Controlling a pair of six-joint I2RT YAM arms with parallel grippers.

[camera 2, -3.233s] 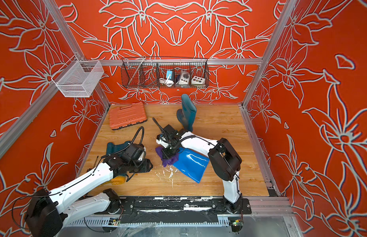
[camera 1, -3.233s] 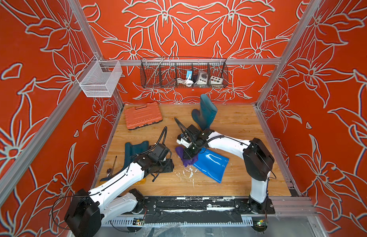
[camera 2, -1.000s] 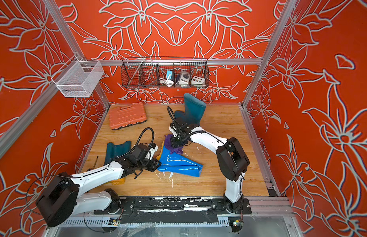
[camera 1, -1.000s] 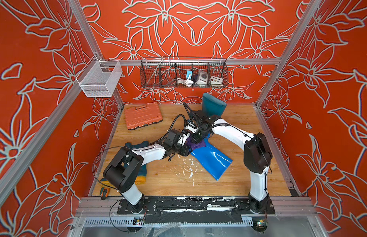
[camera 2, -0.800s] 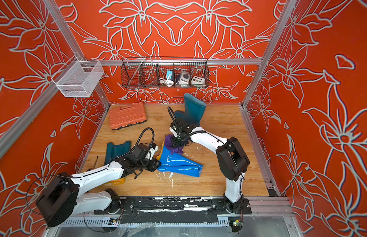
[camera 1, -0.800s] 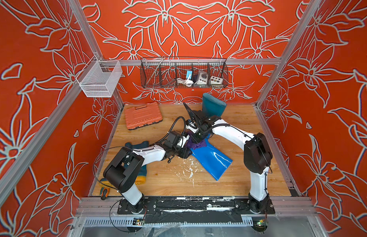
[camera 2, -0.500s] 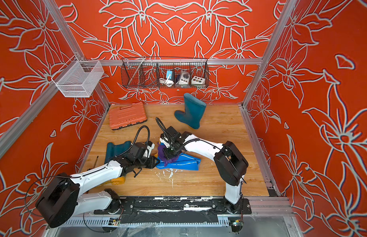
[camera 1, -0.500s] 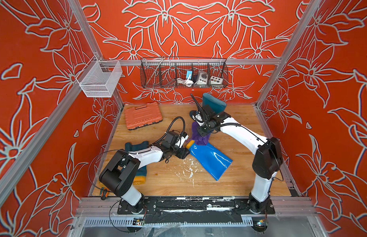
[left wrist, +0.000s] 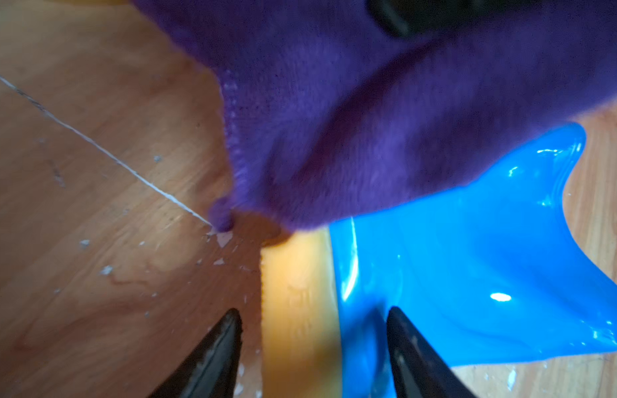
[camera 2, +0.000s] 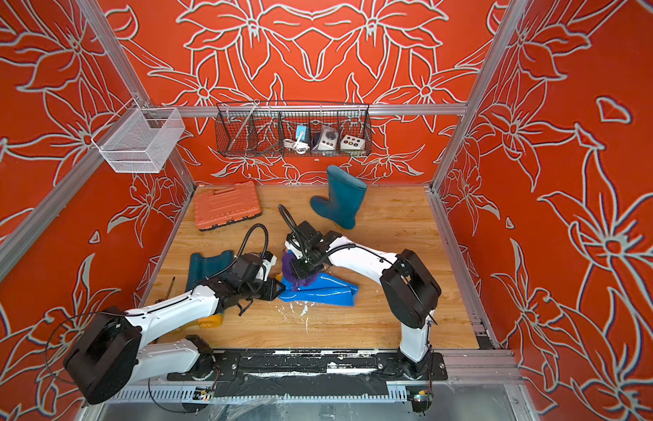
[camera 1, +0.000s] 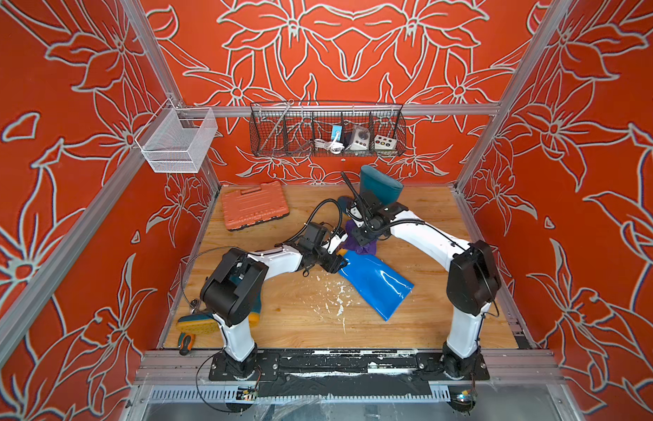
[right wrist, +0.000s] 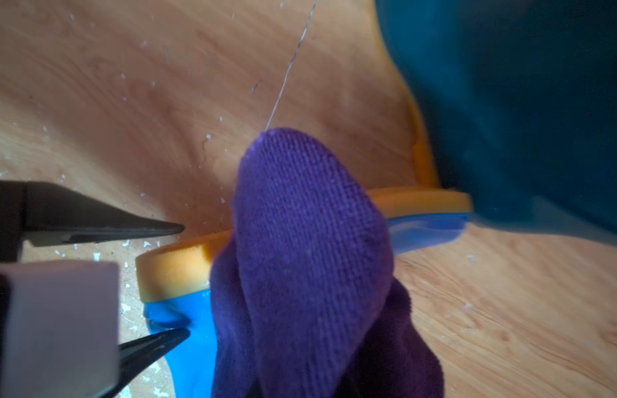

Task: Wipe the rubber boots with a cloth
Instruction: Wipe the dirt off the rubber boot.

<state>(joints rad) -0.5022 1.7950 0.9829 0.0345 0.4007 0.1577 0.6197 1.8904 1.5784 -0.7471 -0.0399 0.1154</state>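
The blue boot [camera 1: 376,282] lies flat on its side in the middle of the wooden tabletop [camera 1: 427,313]. Its glossy rubber shaft is collapsed into soft folds that catch bright highlights. Its matte yellow-orange sole edge faces the left arm.

The cloth [camera 1: 358,244] is a purple terry rag with a fine looped weave and a stitched hem. It is bunched over the boot's foot end and touches both the rubber and the wood.

The right pincer [camera 1: 363,237] is clamped on the cloth, which wraps its tips and hides them in the right wrist view [right wrist: 310,258].

The left pincer [left wrist: 314,310] has 2 black, tapered fingers standing moderately apart astride the boot's heel. 1 tip is over the blue rubber and the other is just beside the sole on the wood side, with a sliver of gap showing.

There are 2 dark teal boots. The standing teal boot [camera 2: 339,198] is upright near the back wall. The lying teal boot [camera 2: 208,266] is flat by the left edge.

White flecks [camera 1: 336,299] speckle the wood grain near the blue boot. An orange moulded plastic tool case [camera 1: 254,209] with a ribbed lid lies at the back left. A black wire basket [camera 1: 327,113] and a white mesh basket [camera 1: 175,140] hang on the frame rail. Any print on the small boxes in the wire basket is too small to read.
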